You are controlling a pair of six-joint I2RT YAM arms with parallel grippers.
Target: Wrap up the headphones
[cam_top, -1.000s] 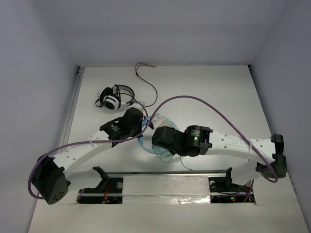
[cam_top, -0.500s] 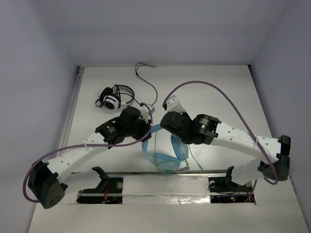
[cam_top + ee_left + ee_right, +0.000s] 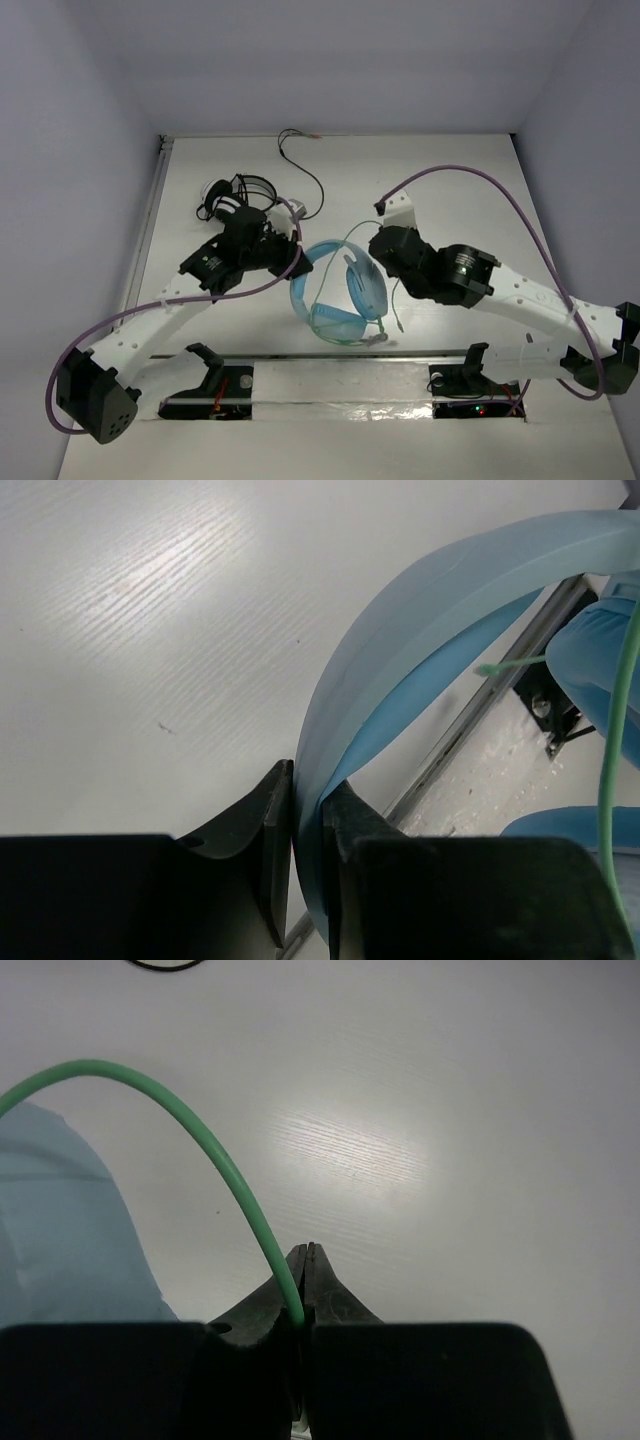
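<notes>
White table [image 3: 460,190]: blue headphones [image 3: 340,322] held between two grippers.
Left gripper [image 3: 306,785] jaws clamp the headband [image 3: 420,610]; right gripper [image 3: 303,1257] jaws pinch the green cable [image 3: 215,1150], which arcs away from their tips.

White table [image 3: 450,180] boxed in by plain pale lilac walls [image 3: 330,60]

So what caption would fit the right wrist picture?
Right gripper pinching the thin green cable of the light blue headphones.

headphones [image 3: 365,290] centre | left pincer [image 3: 292,262] at headband [image 3: 315,250] | right pincer [image 3: 377,240] beside cable [image 3: 397,305]
</notes>
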